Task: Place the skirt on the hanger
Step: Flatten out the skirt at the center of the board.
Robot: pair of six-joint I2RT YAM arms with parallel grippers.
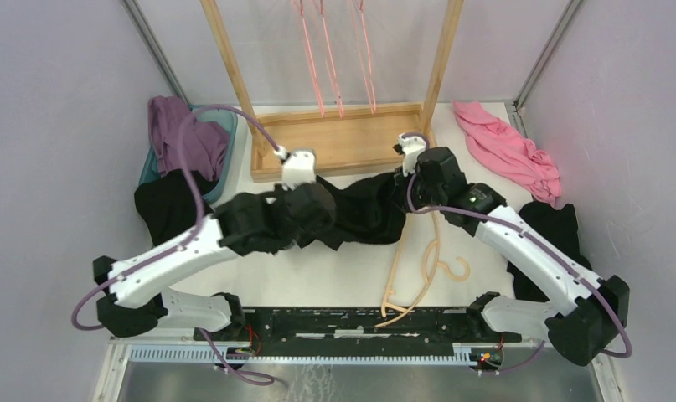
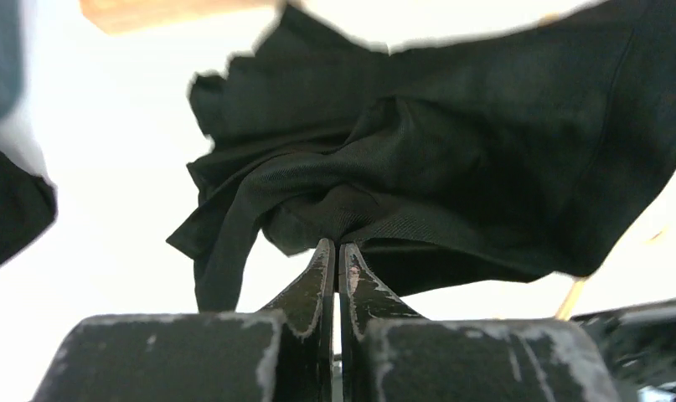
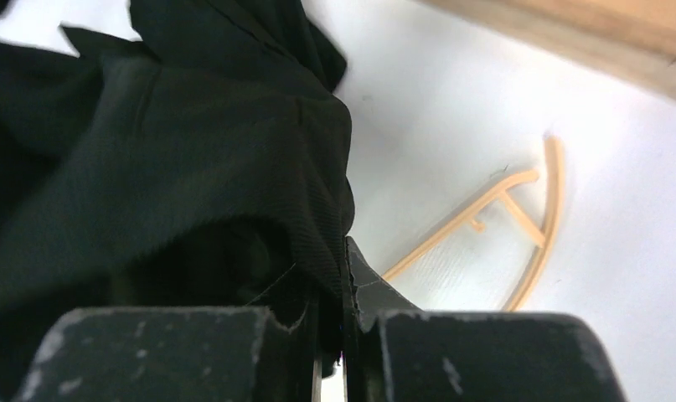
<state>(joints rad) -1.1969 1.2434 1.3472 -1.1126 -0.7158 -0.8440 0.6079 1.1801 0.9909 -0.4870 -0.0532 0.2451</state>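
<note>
Found the skirt (image 1: 359, 211) bunched in a dark heap on the white worktop (image 1: 334, 276), just in front of the wooden rack (image 1: 343, 142) and stretched along its near edge between the two arms. Logged left claw (image 2: 337, 247) with jaws pressed together, pinching a thin fold at the skirt's end below the rack's left post, cloth gathered into creases at the tips. Logged right claw (image 3: 341, 268) clamped on the skirt's other end, below the rack's right post, fabric draped over one finger and wedged between the pair. Spotted the hanger (image 3: 555, 193) lying flat on the worktop in front of the rack's right half, nearer the arm bases than the skirt, held by neither claw. Counted thin pink hangers (image 1: 326, 59) hung on the rack. Noted pink garment (image 1: 510, 155) right of the rack, purple garment (image 1: 179, 130) in a teal bin (image 1: 225, 121) left of it, plain black garments (image 1: 162, 209) farther out on both sides.
</note>
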